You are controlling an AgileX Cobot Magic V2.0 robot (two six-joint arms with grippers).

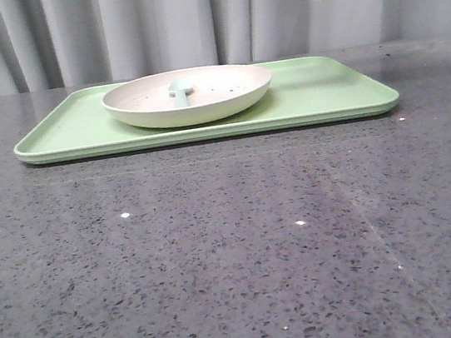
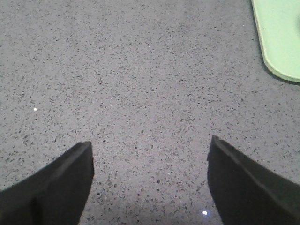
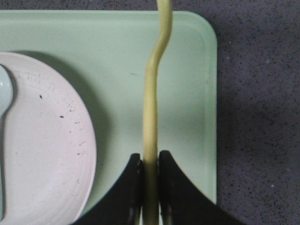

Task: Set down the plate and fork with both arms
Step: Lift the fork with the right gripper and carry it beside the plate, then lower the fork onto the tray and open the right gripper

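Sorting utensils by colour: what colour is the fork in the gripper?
Bright yellow fork, clearest in the right wrist view.

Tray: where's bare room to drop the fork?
The tray is bare between the plate and its right edge; the right gripper holds the fork above that strip. A narrower bare strip lies left of the plate. The middle is crowded: the plate with a blue spoon.

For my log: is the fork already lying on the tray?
No, the right end effector holds the fork above the tray.
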